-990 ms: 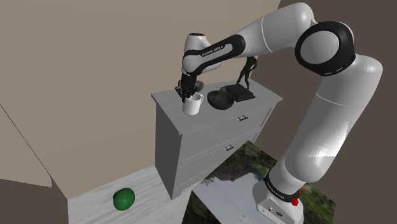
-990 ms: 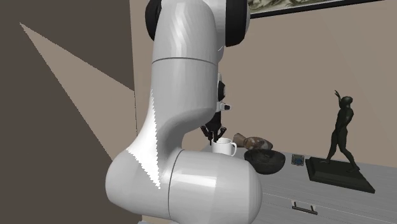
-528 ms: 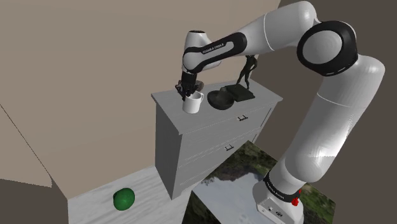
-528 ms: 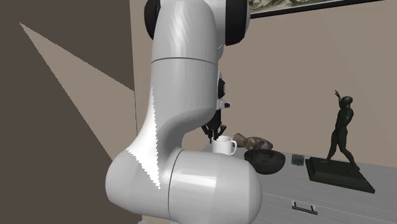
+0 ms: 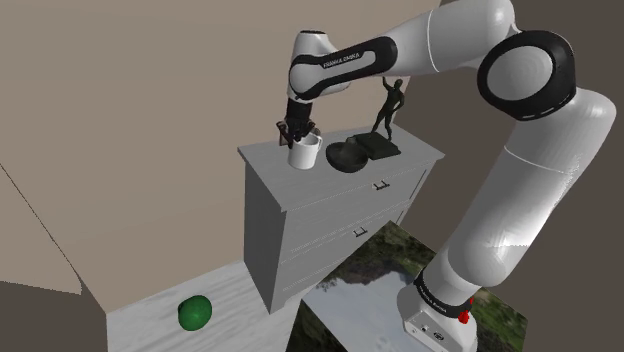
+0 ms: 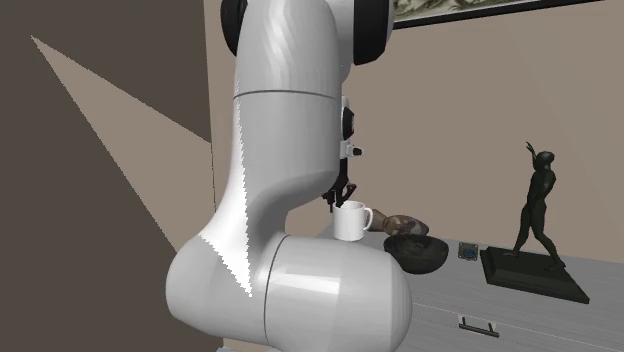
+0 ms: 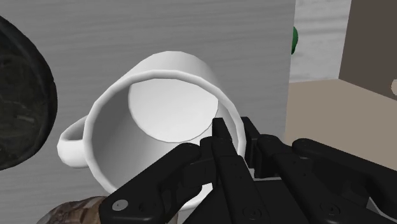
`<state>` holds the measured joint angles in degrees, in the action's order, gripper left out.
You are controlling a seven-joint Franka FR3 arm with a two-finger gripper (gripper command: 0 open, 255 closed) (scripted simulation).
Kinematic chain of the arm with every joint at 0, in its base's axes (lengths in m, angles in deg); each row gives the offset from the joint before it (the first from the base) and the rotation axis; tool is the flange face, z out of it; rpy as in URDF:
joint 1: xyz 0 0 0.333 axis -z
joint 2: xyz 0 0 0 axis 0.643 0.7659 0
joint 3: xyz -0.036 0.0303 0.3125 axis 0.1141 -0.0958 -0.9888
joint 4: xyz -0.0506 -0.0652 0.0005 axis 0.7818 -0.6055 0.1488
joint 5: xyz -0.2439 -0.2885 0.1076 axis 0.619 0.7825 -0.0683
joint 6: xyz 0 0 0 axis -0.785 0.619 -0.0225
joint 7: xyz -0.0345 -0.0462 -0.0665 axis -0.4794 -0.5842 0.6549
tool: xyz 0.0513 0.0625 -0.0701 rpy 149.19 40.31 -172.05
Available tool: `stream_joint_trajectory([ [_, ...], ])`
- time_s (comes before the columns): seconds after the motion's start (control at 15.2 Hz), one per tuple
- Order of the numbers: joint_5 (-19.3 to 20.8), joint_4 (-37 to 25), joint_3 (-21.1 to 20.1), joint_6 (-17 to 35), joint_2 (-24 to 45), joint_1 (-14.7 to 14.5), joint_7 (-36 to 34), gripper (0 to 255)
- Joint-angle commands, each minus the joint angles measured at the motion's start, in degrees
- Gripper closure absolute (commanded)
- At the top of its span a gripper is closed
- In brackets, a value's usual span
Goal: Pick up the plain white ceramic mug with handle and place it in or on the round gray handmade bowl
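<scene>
Mug, white, hangs from the black gripper over the top of a grey dresser in the shoulder view. The gripper is clamped on the rim at the side away from the bowl. The dark bowl sits just beside the mug toward the view's right, the two apart. Behind the bowl stands a dark statue of a figure on a flat base. The white arm arcs up from its stand at lower right and over to the dresser. A green ball lies on the pale floor at lower left, well apart from the dresser.

In the second exterior view the arm looms in the foreground. Past it the mug is upright, handle toward the view's right, with the gripper at its rim on the left. Its base looks a little clear of the dresser top, though contact cannot be told for certain. The bowl rests near it to the right, the statue farther right.

In the wrist view the mug is seen from above, empty, its handle pointing toward the bowl. The gripper holds the rim opposite the handle, its fingers shut on the wall, one inside and one outside. The ball shows beyond the dresser edge.
</scene>
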<state>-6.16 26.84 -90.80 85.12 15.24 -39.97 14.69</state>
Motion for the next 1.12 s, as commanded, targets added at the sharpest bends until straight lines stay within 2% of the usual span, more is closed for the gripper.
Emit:
stream_joint_trajectory([
  [0.0, -0.1, -0.9, 0.0, -1.5, -0.6, 0.0, 0.0, 255],
  [1.06, -0.3, -10.0, 0.0, -13.3, -3.3, 0.0, 0.3, 255],
])
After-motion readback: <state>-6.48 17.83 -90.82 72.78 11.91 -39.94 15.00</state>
